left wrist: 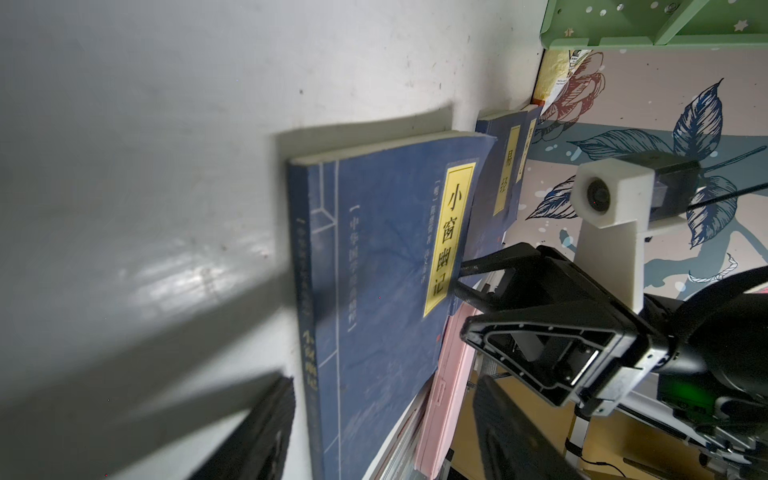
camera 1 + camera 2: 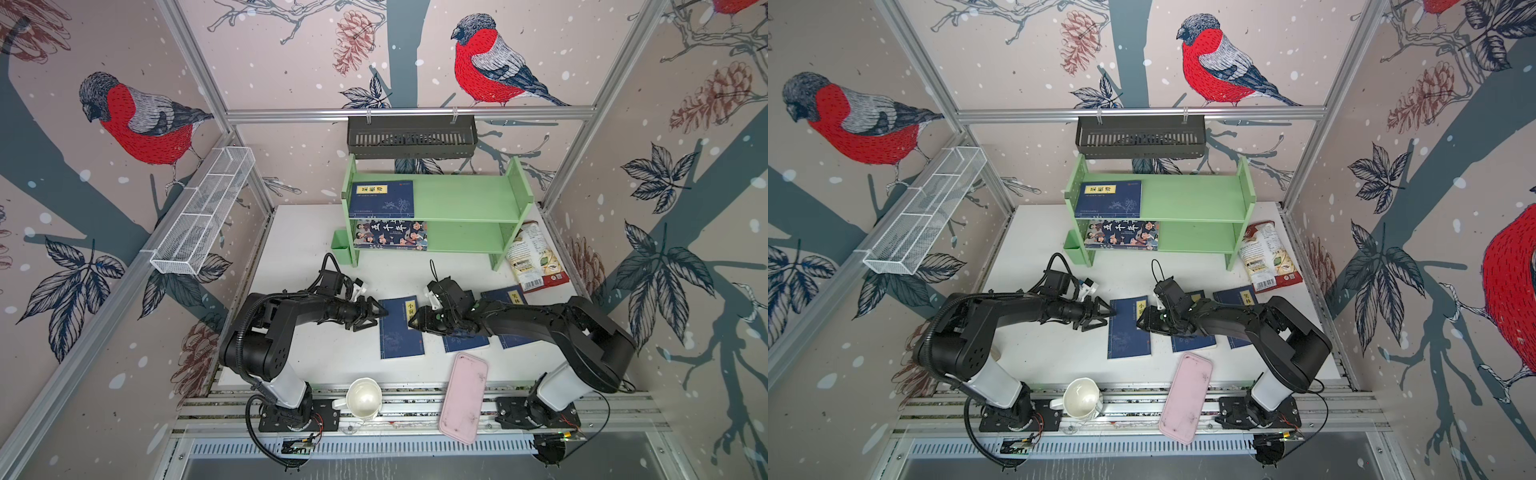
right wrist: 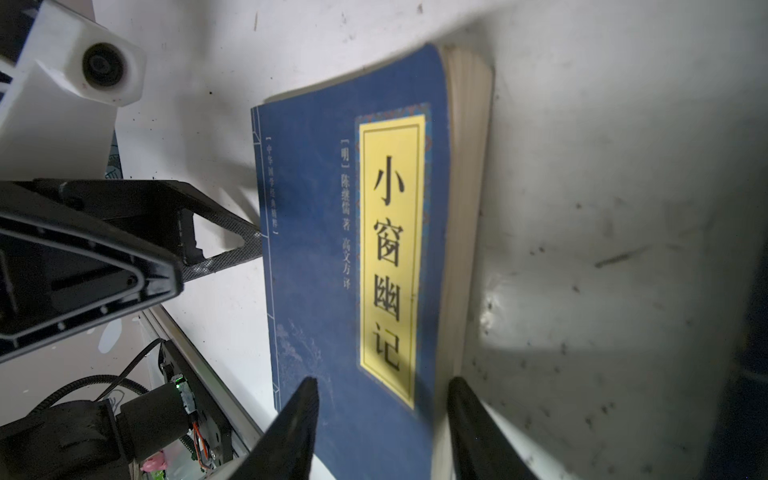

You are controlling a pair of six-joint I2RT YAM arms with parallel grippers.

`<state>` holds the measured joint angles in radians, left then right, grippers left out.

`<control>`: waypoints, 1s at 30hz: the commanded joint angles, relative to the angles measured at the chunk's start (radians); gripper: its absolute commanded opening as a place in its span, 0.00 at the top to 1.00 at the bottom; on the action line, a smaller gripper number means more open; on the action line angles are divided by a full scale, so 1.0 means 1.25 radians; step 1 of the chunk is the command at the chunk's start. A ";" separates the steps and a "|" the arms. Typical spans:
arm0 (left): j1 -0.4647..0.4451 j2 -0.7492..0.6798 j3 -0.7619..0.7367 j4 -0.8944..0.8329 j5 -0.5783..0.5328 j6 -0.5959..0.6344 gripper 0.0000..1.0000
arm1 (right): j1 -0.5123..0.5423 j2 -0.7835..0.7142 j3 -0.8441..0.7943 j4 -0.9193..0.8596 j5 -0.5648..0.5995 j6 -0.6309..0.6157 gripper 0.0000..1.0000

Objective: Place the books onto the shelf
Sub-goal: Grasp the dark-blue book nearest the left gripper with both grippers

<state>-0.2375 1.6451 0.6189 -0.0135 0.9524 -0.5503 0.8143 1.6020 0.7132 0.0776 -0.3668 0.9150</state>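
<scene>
Now left fingers point(image 3: 220, 208) and right fingers point(image 3: 299, 424), apart, flank navy book point(image 2: 401, 332) near pink tray point(image 2: 463, 397).

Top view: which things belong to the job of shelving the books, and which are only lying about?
Job: green shelf; navy book on its upper tier; cartoon book on its lower tier; three navy books on the table.
Lying about: pink tray; white mug; snack bag; black basket; white mesh basket; small green cup.

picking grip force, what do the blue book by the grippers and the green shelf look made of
Blue book: paperback, matte card cover, cream page edges showing. Green shelf: likely painted wood, flat boards, even satin coat.
</scene>
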 commanded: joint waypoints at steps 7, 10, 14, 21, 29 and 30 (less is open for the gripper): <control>-0.001 -0.008 -0.002 -0.020 -0.061 0.012 0.31 | -0.009 -0.008 0.003 0.043 -0.029 0.007 0.60; -0.001 -0.011 -0.006 -0.018 -0.060 0.010 0.31 | -0.015 -0.015 -0.003 0.056 -0.037 0.010 0.64; -0.001 -0.010 -0.004 -0.016 -0.059 0.009 0.31 | -0.021 -0.024 -0.013 0.083 -0.053 0.019 0.67; -0.001 -0.010 0.000 -0.010 -0.053 0.005 0.31 | -0.027 -0.028 -0.022 0.114 -0.080 0.020 0.74; -0.001 -0.013 0.006 -0.008 -0.052 0.001 0.31 | -0.032 -0.001 0.004 0.037 -0.040 -0.006 0.69; -0.001 -0.013 0.007 -0.007 -0.051 0.002 0.31 | -0.031 0.003 0.012 0.016 -0.026 -0.014 0.69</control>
<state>-0.2382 1.6306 0.6220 -0.0128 0.9188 -0.5503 0.7731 1.5963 0.7067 0.1463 -0.4381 0.9337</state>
